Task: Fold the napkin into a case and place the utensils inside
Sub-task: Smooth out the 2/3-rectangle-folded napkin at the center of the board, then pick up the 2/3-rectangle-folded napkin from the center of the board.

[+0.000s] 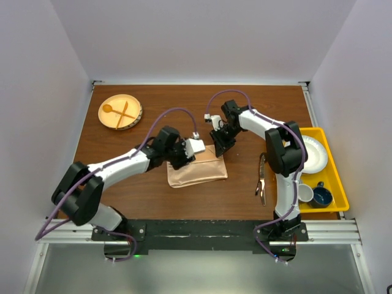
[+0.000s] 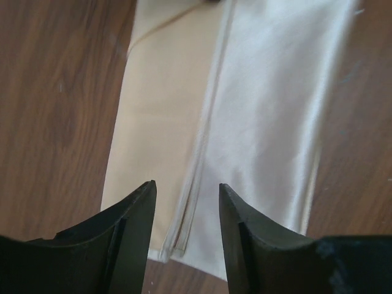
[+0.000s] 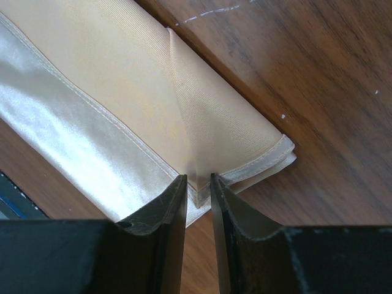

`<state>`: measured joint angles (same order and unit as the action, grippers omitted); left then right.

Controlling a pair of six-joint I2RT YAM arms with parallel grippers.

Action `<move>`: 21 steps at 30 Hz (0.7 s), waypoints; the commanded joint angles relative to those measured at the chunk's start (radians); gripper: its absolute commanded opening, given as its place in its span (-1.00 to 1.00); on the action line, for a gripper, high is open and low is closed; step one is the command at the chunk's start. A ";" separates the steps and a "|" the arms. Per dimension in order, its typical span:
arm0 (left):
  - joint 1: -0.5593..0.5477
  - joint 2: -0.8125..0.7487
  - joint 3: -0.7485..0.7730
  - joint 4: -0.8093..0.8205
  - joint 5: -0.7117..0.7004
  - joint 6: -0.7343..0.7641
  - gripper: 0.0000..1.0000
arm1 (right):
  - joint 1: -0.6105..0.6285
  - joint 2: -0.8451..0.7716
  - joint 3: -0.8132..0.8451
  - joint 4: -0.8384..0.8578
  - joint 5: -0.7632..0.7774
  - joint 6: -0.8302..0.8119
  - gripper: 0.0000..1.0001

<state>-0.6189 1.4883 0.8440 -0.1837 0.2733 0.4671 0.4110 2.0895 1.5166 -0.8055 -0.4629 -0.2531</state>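
The napkin (image 1: 199, 173) lies mid-table, folded into a narrow peach-orange rectangle. In the left wrist view the napkin (image 2: 269, 98) shows a matte layer beside a shiny one, with a hem running between them. My left gripper (image 1: 184, 160) hovers over its left end, and the left gripper (image 2: 185, 184) is open astride that hem. My right gripper (image 1: 219, 149) is at the cloth's far right corner. There the right gripper (image 3: 197, 177) is shut on a raised ridge of the napkin (image 3: 92, 73) at its hemmed edge. The dark utensils (image 1: 261, 180) lie on the table to the right.
A round wooden plate (image 1: 110, 120) with a pale wooden spoon and fork sits at the far left. A yellow tray (image 1: 338, 184) at the right edge holds a white plate (image 1: 313, 154) and two cups (image 1: 313, 195).
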 commanded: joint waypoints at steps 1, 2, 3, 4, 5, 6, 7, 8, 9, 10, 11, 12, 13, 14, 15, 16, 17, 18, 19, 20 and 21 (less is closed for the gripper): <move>-0.168 -0.068 0.001 0.078 -0.011 0.130 0.04 | 0.003 0.032 -0.064 0.051 0.055 -0.011 -0.46; -0.229 -0.057 0.009 0.078 -0.026 0.134 0.04 | 0.002 0.032 -0.071 0.051 0.055 -0.006 -0.46; -0.254 -0.043 0.007 0.096 -0.057 0.136 0.04 | 0.003 0.030 -0.076 0.057 0.055 0.006 -0.46; -0.296 -0.022 0.004 0.118 -0.068 0.137 0.04 | 0.003 0.029 -0.085 0.061 0.053 0.011 -0.46; -0.321 -0.010 -0.005 0.166 -0.078 0.140 0.04 | 0.003 0.029 -0.088 0.065 0.053 0.021 -0.46; -0.341 0.016 -0.008 0.202 -0.109 0.149 0.05 | 0.003 0.029 -0.093 0.069 0.053 0.026 -0.46; -0.381 0.036 -0.002 0.217 -0.121 0.156 0.05 | 0.003 0.033 -0.095 0.069 0.053 0.029 -0.46; -0.393 0.055 0.006 0.228 -0.129 0.159 0.05 | 0.003 0.033 -0.096 0.068 0.053 0.034 -0.46; -0.403 0.088 0.010 0.239 -0.138 0.157 0.05 | 0.002 0.033 -0.098 0.069 0.053 0.037 -0.46; -0.413 0.102 0.012 0.251 -0.140 0.156 0.05 | 0.002 0.032 -0.104 0.071 0.053 0.038 -0.46; -0.418 0.116 0.012 0.272 -0.152 0.162 0.05 | 0.000 0.029 -0.108 0.075 0.055 0.038 -0.46; -0.423 0.144 0.012 0.279 -0.163 0.168 0.05 | 0.002 0.026 -0.111 0.075 0.056 0.038 -0.47; -0.426 0.159 0.015 0.282 -0.172 0.173 0.04 | 0.002 0.023 -0.119 0.075 0.058 0.038 -0.46; -0.426 0.171 0.020 0.283 -0.180 0.186 0.04 | 0.002 0.021 -0.121 0.075 0.058 0.037 -0.47; -0.424 0.194 0.018 0.285 -0.189 0.197 0.03 | 0.000 0.020 -0.122 0.075 0.059 0.035 -0.47; -0.426 0.205 0.017 0.296 -0.201 0.202 0.02 | 0.000 0.018 -0.128 0.077 0.059 0.034 -0.47; -0.426 0.225 0.018 0.294 -0.218 0.208 0.02 | 0.000 0.015 -0.131 0.078 0.059 0.034 -0.47; -0.426 0.236 0.023 0.288 -0.221 0.217 -0.02 | 0.002 0.014 -0.137 0.080 0.059 0.034 -0.47; -0.426 0.245 0.024 0.271 -0.223 0.226 -0.05 | 0.000 0.015 -0.139 0.083 0.059 0.034 -0.47; -0.426 0.260 0.024 0.265 -0.226 0.229 -0.16 | 0.000 0.014 -0.139 0.083 0.058 0.034 -0.47; -0.426 0.263 0.023 0.256 -0.223 0.234 -0.22 | 0.000 0.014 -0.139 0.083 0.058 0.032 -0.47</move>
<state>-1.0428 1.7126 0.8497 0.0647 0.0834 0.6495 0.4011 2.0476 1.4380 -0.7181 -0.4816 -0.2012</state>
